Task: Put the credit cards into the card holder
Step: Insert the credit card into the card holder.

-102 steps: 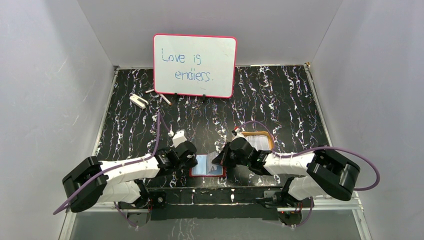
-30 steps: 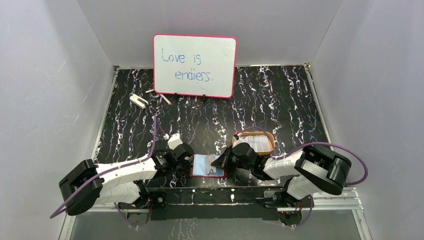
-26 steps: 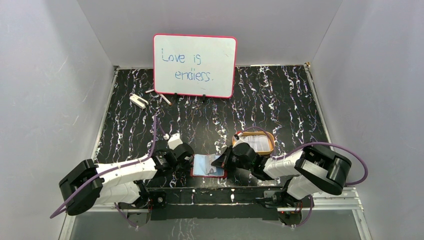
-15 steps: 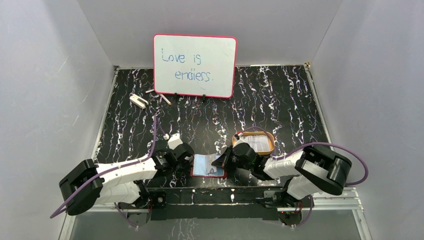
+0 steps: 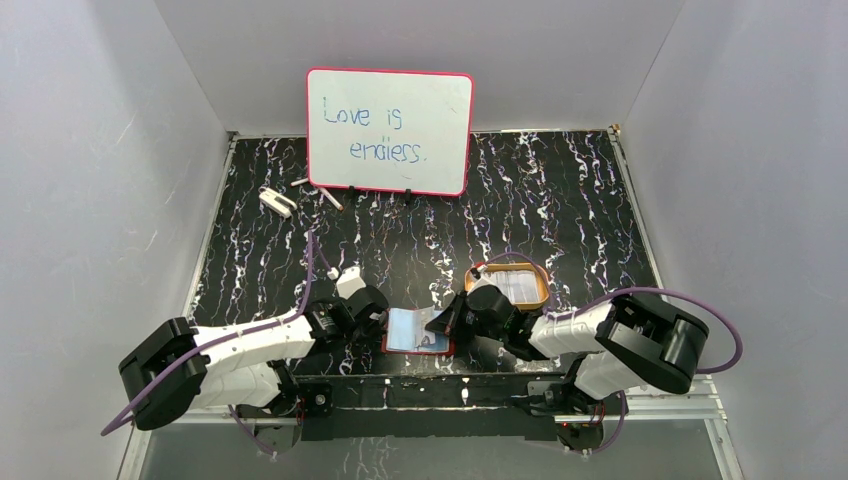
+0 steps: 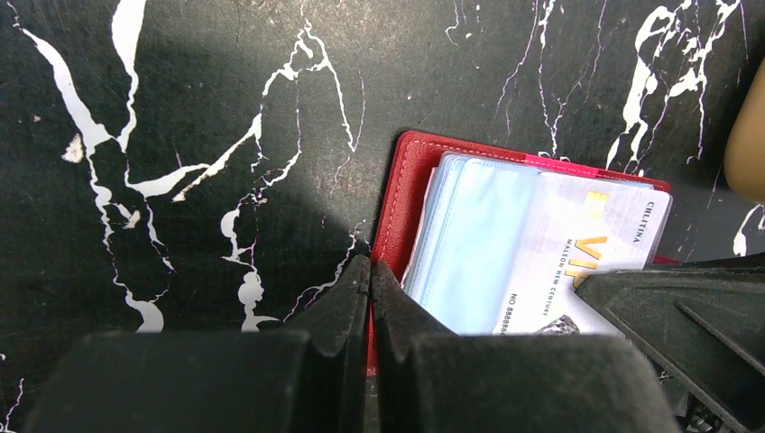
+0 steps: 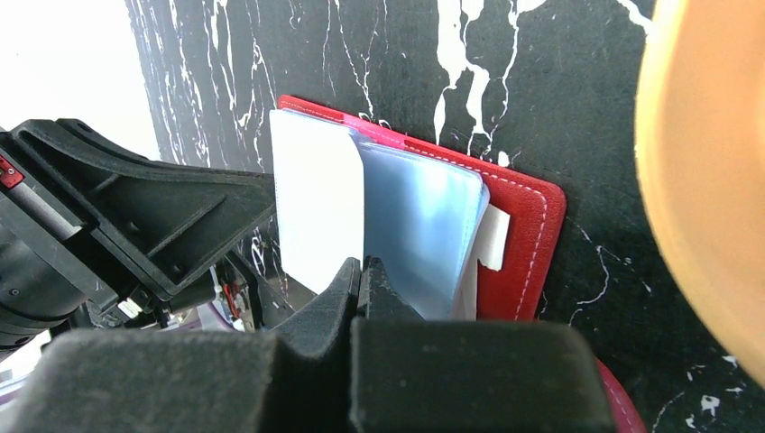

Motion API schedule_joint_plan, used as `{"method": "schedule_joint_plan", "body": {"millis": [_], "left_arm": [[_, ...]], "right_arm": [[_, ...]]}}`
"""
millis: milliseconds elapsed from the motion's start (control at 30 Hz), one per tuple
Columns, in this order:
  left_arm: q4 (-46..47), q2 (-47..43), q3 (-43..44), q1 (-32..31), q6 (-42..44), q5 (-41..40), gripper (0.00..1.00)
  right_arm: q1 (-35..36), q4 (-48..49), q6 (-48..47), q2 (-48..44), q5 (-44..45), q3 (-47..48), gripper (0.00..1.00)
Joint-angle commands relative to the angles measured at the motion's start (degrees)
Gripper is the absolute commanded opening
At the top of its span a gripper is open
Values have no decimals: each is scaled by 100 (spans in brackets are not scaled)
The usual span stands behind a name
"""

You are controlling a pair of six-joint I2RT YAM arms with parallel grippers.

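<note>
My arms had closed in on the open holder [image 6: 398, 207] at the worktop's [image 5: 560, 200] near edge, where my left tool [image 6: 370, 271] held its left edge and my right tool [image 7: 361, 266], pinched on a card [image 7: 316, 198], had it half across the sleeves [image 6: 478, 234], other cards [image 5: 517, 284] waiting in the tray [image 5: 541, 281].

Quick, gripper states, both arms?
Left gripper: jaws shut, tips at the edge of the card holder, gripping it.
Right gripper: jaws shut on the credit card.

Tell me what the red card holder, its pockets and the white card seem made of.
Card holder: probably leather or imitation, matte red, stitched along the edge. Pockets: thin clear bluish plastic, faintly glossy. Credit card: rigid-looking white plastic, smooth, with printed lettering.
</note>
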Motion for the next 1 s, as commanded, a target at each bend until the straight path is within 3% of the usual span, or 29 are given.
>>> {"method": "schedule_joint_plan", "body": {"millis": [0, 433, 933, 967], "left_arm": [[-263, 201, -161, -3, -30, 164, 0], [-189, 210, -205, -7, -34, 219, 0], [-88, 247, -236, -5, -87, 284, 0], [-88, 245, -244, -9, -83, 284, 0]], "right_arm": [[-15, -60, -223, 150, -57, 27, 0], [-7, 449, -201, 447, -232, 3, 0], [18, 1013, -150, 1072, -1075, 152, 0], [19, 1002, -153, 1091, -1133, 180, 3]]}}
